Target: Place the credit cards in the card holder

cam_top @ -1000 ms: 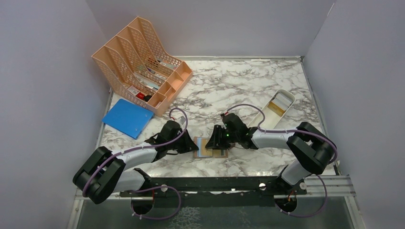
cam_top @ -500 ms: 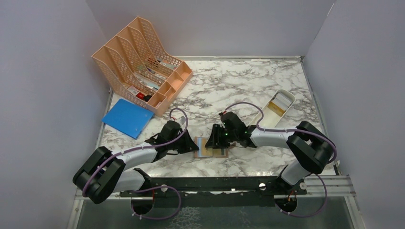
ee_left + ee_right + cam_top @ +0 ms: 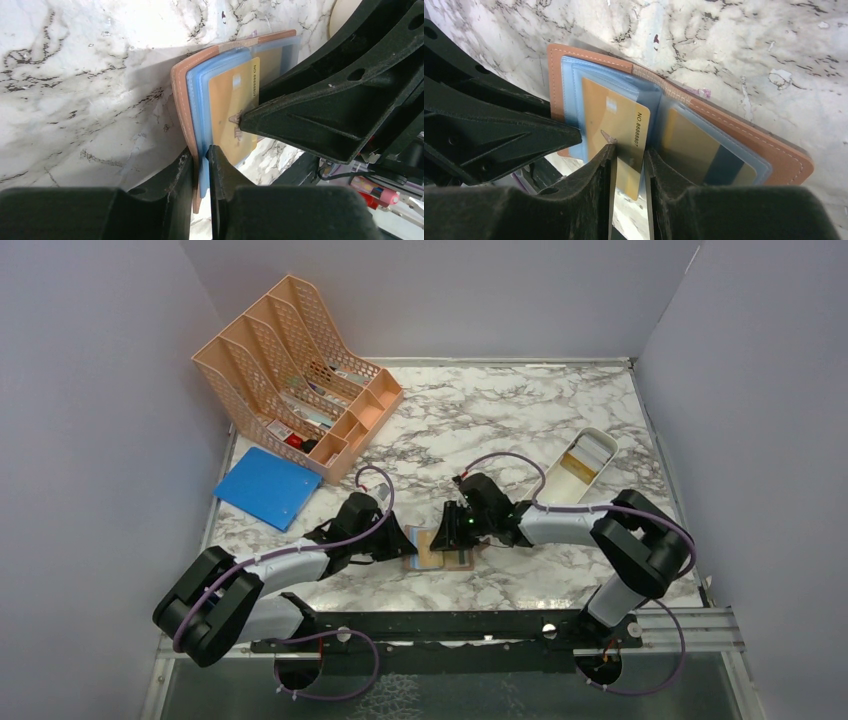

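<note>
1. Two end effectors meet over the card holder (image 3: 555,80), which lies opened out on the desk (image 3: 749,50) near its front edge, between the arms.
2. Left end effector (image 3: 201,159) is closed on the outer edge of one half, pinching tan cover and blue lining together. I judge this keeps the card holder from sliding or folding shut while a card is pushed in.
3. Right end effector (image 3: 628,150) has its jaws part open astride the numbered edge of the gold card (image 3: 616,117), one pointed tip resting on the card's face. Gripping by the trailing edge would leave the leading edge free to enter the pocket.
4. That gold card sits partly inside a blue pocket on the half the left end effector holds, and its numbered edge pokes out toward the fold.
5. A second card (image 3: 691,145) is already seated in a pocket on the other half.
6. Seen from above, the open card holder's long axis runs roughly left to right, from one end effector to the other, lining upward.
7. The gold card's long axis appears to run along the fold, numbered edge beside the fold and toward the right end effector.
8. Something yellowish lies in the white tray (image 3: 592,443), well apart; too small to identify.
</note>
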Controlling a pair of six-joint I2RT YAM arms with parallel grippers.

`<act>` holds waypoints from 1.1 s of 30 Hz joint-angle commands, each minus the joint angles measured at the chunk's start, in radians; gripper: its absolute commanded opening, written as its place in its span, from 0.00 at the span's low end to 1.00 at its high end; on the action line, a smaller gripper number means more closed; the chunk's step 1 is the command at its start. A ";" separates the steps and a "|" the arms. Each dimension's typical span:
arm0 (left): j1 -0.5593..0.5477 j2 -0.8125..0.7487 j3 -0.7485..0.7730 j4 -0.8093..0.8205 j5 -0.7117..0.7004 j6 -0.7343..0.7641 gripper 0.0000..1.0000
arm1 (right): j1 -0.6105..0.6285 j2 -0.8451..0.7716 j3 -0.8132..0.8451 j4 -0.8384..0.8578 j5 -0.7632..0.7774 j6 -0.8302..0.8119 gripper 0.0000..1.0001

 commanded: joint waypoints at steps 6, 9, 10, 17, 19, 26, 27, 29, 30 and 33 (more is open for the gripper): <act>-0.017 -0.019 0.020 0.073 0.044 -0.005 0.27 | 0.018 -0.018 0.032 -0.110 0.065 -0.037 0.46; -0.017 -0.038 0.015 0.061 0.034 -0.004 0.28 | 0.018 -0.044 0.032 -0.142 0.083 -0.041 0.48; -0.017 -0.044 0.013 0.062 0.031 -0.006 0.28 | 0.018 -0.046 0.032 -0.149 0.086 -0.041 0.48; -0.017 -0.077 -0.003 0.076 0.031 -0.018 0.22 | 0.018 -0.063 0.027 -0.162 0.096 -0.037 0.39; -0.017 -0.077 -0.006 0.088 0.040 -0.018 0.20 | 0.018 -0.066 0.023 -0.151 0.091 -0.035 0.37; -0.017 -0.064 -0.003 0.103 0.060 -0.020 0.13 | 0.018 -0.071 -0.006 -0.070 0.041 -0.023 0.31; -0.017 -0.063 -0.003 0.105 0.062 -0.020 0.12 | 0.018 -0.070 -0.008 -0.059 0.037 -0.019 0.30; -0.017 -0.061 0.000 0.109 0.065 -0.020 0.09 | 0.018 -0.064 -0.013 -0.044 0.026 -0.015 0.29; -0.017 -0.061 0.001 0.109 0.067 -0.020 0.09 | 0.018 -0.061 -0.015 -0.037 0.021 -0.013 0.29; -0.017 -0.063 0.001 0.110 0.072 -0.017 0.05 | 0.018 -0.054 -0.017 -0.038 0.017 -0.011 0.29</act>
